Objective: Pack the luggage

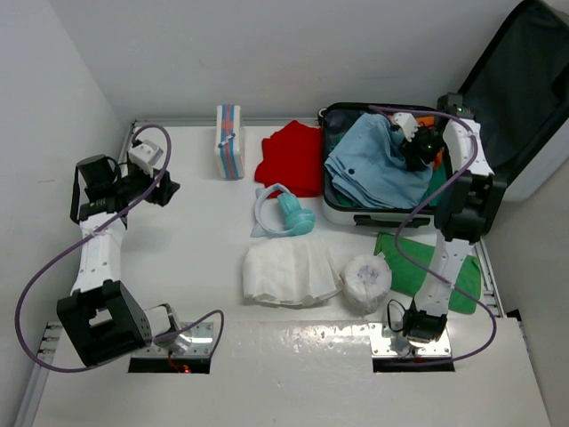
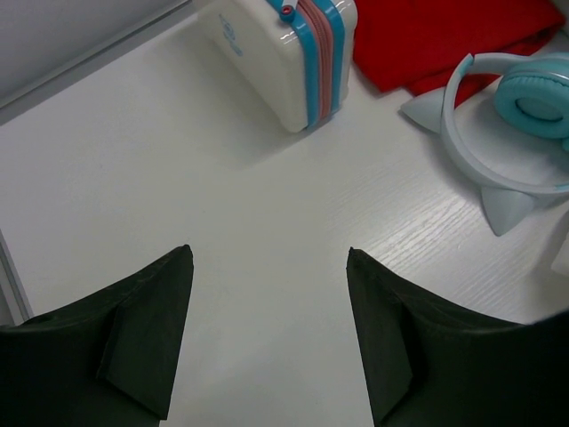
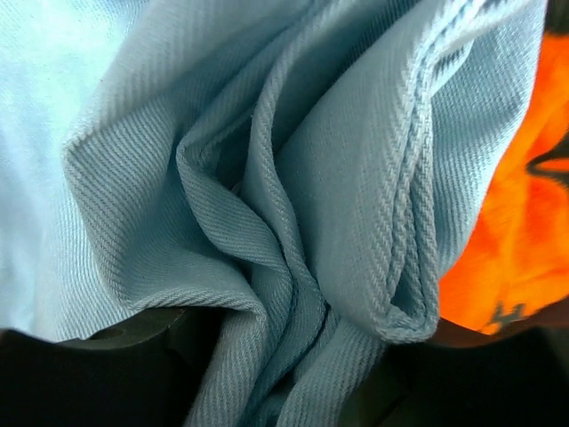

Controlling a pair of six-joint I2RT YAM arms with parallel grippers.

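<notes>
The luggage (image 1: 356,216) lies open at the back right, its dark lid (image 1: 524,80) standing up to its right. A light blue denim garment (image 1: 373,165) fills its tray, over something orange (image 3: 507,222). My right gripper (image 1: 416,151) is down inside the luggage; in the right wrist view the blue garment (image 3: 293,205) is bunched and pinched between its dark fingers (image 3: 133,334). My left gripper (image 1: 169,189) hovers over bare table at the far left, open, with nothing between its fingers (image 2: 151,329).
A white first aid box (image 1: 229,140) (image 2: 293,53) stands at the back. Beside it lie a red cloth (image 1: 293,158) (image 2: 444,36) and teal headphones (image 1: 286,213) (image 2: 524,116). Nearer are a white cloth (image 1: 289,271), a white roll (image 1: 366,280) and a green cloth (image 1: 418,262).
</notes>
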